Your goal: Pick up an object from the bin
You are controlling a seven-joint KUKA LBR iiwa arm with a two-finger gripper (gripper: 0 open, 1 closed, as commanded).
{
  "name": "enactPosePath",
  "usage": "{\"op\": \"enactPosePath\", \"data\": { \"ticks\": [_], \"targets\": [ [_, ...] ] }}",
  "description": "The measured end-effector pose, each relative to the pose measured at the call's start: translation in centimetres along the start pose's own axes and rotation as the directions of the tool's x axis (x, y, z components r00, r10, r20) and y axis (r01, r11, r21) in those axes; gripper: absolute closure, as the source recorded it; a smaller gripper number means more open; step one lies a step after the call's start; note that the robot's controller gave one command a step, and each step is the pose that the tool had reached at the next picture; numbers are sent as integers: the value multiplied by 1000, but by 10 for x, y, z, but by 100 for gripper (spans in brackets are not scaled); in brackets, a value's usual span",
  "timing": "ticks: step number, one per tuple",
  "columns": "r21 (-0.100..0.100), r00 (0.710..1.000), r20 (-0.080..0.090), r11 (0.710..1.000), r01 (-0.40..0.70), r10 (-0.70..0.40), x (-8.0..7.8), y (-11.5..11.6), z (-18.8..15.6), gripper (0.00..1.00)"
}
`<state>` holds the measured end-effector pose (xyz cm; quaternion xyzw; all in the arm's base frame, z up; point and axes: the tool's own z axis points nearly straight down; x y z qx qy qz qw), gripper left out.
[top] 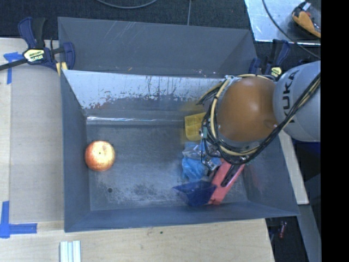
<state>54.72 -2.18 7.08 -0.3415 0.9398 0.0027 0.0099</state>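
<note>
The arm reaches in from the right, orange-covered wrist pointing down, end effector beneath it.

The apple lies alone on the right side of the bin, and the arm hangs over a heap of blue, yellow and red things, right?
No. The camera view shows the apple alone on the left side of the bin; the arm does hang over that heap.
</note>
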Motion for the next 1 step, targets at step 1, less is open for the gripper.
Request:
{"op": "enactPosePath", "data": {
  "ticks": [1],
  "targets": [
    [0,1000,2,1000,-2,2,0,0,-9,100]
  ]
}}
